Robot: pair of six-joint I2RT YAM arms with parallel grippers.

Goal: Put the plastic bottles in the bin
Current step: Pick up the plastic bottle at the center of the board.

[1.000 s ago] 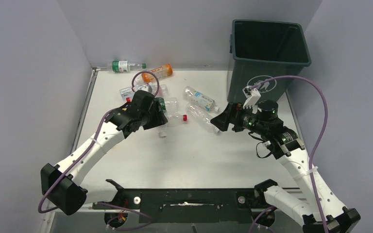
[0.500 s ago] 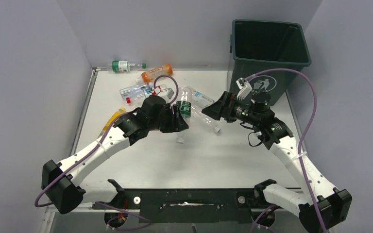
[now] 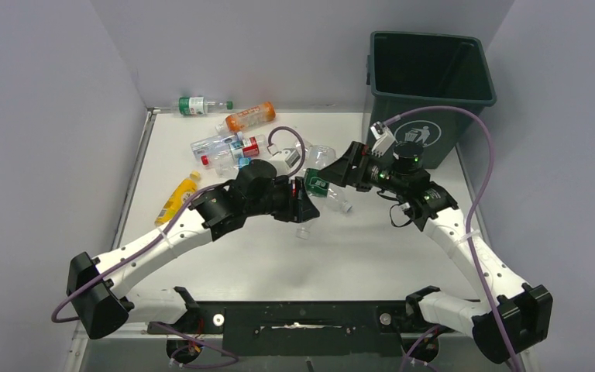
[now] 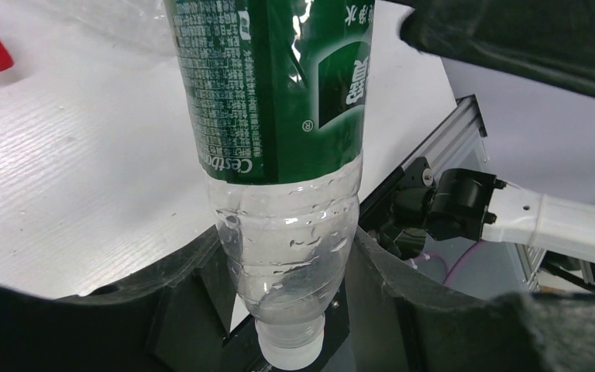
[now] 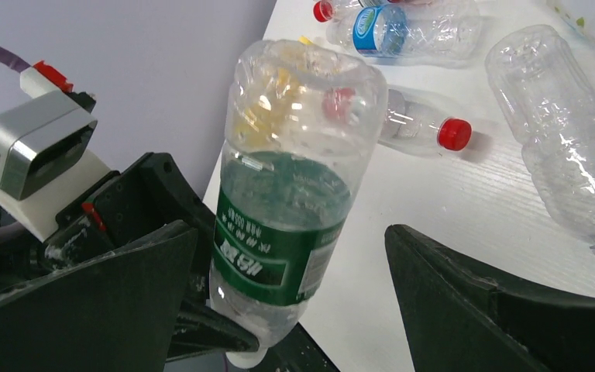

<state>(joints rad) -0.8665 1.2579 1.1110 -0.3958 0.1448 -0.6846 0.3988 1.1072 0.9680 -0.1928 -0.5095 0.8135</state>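
the left claw [image 3: 304, 203] is clenched on a green-labelled bottle [image 3: 314, 186] near the middle of the surface [image 3: 279, 263], gripping it at the clear neck end just above the white cap, as the left wrist view shows with the bottle [image 4: 279, 116] pinched between both dark fingers [image 4: 194, 279]. the bottle's base end points toward the right claw [image 3: 335, 172], which is spread wide and released, with the bottle [image 5: 287, 201] standing in the gap between its fingers [image 5: 465, 294], nearer one finger than the other; whether that finger touches it i cannot tell. the bin [image 3: 426, 77] stands at the far right corner, just beyond the right arm and apart from the held bottle. other plastic bottles lie toward the far left: a green-labelled one [image 3: 194, 105] against the back wall, an orange bottle [image 3: 249, 116] just in front of it, a yellow bottle [image 3: 177, 198] near the left edge, and a cluster of clear bottles [image 3: 221, 147] between them. the right wrist view shows a blue-labelled bottle [image 5: 403, 27], a red-capped bottle [image 5: 426, 128] and a large crumpled clear bottle [image 5: 565, 132] lying on the surface behind the held one.
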